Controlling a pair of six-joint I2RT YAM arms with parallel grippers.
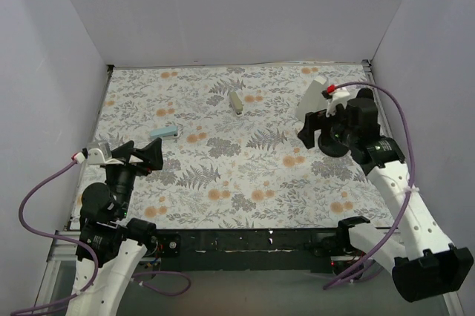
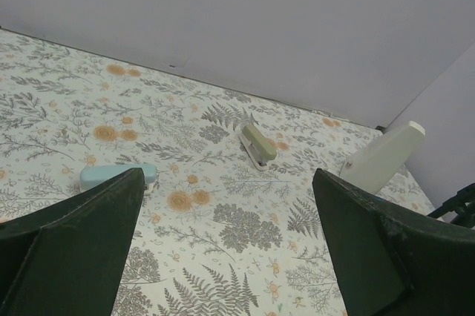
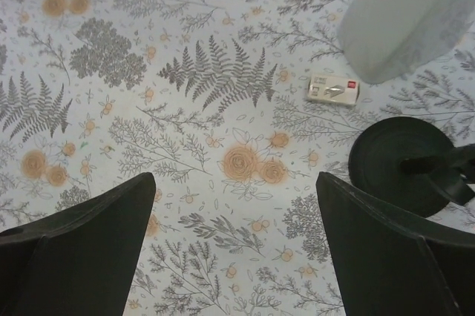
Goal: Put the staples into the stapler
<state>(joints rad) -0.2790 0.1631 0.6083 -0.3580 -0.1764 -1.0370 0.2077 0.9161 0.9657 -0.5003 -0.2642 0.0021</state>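
Note:
The light blue stapler (image 1: 165,133) lies closed on the floral mat at the left. In the left wrist view it (image 2: 111,175) is partly hidden behind my left finger. The staples are in a small cream-white box (image 3: 333,89) lying flat by the foot of the white wedge block; the top view hides it under my right gripper. My left gripper (image 1: 151,157) (image 2: 228,182) is open and empty, held high and well back from the stapler. My right gripper (image 1: 308,135) (image 3: 236,182) is open and empty above the mat, with the box ahead and to its right.
A beige stapler (image 1: 236,101) (image 2: 258,145) lies at the far middle. A tall white wedge block (image 1: 312,99) (image 3: 404,15) stands at the far right, with a black round disc (image 1: 332,144) (image 3: 404,164) beside it. Grey walls enclose three sides of the mat.

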